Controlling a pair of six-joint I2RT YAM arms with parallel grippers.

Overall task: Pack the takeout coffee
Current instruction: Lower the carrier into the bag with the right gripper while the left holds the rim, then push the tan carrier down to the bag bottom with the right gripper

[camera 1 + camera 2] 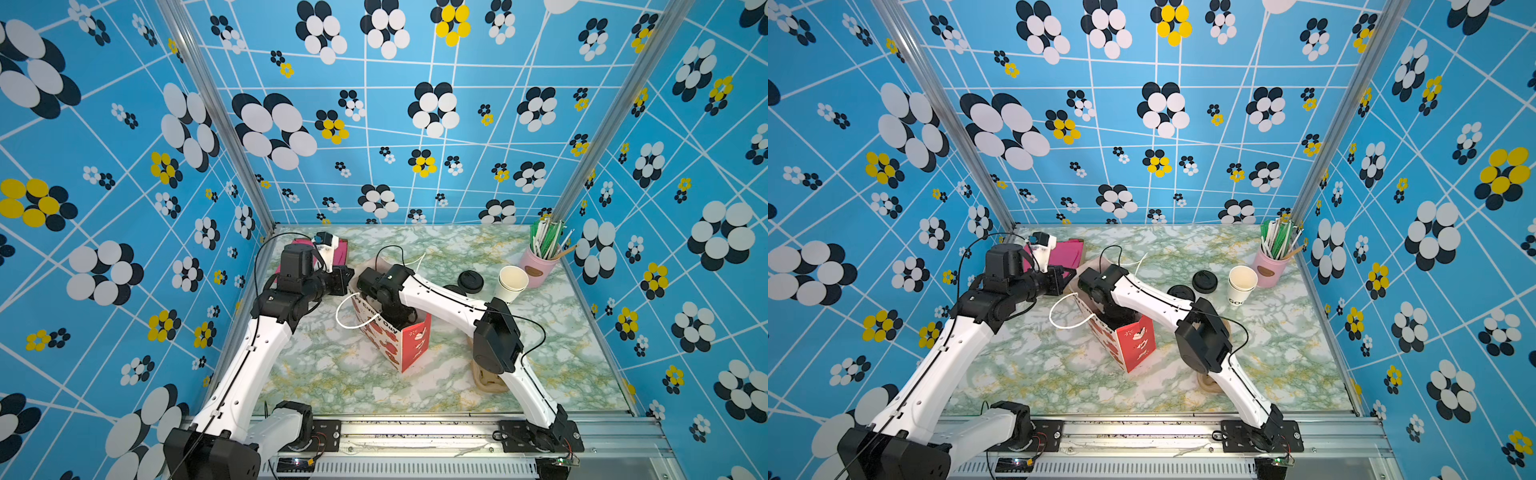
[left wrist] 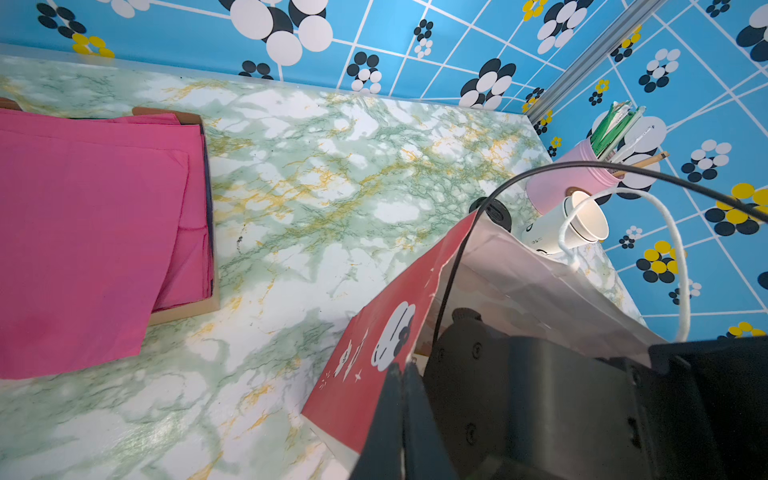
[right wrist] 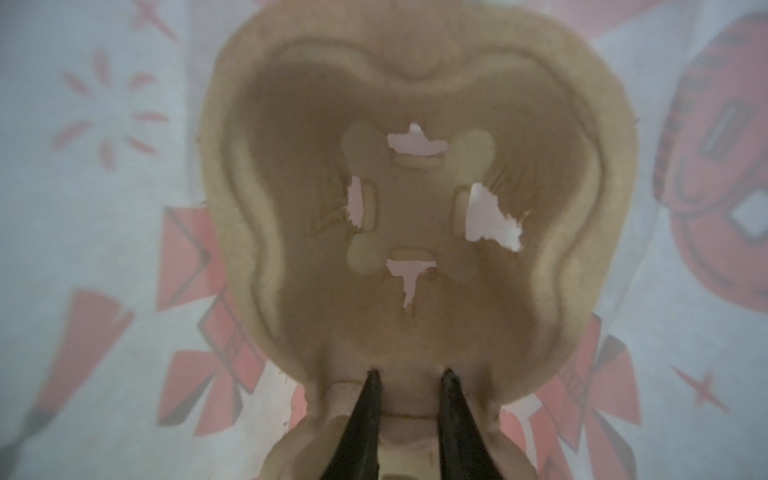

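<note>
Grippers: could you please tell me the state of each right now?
Left gripper: closed on the bag rim.
Right gripper: closed on the carrier inside the bag.

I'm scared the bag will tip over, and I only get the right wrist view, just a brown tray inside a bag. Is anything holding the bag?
Observer: Yes, the left pincer is shut on the rim of the red and white bag.
Operator: Good. My right pincer grips the brown tray. Is the bag standing up?
Observer: Yes, mouth up on the marbled table.
Operator: Any cups outside?
Observer: Lidless white cups stand beside a pink pot of straws, at the far right.
</note>
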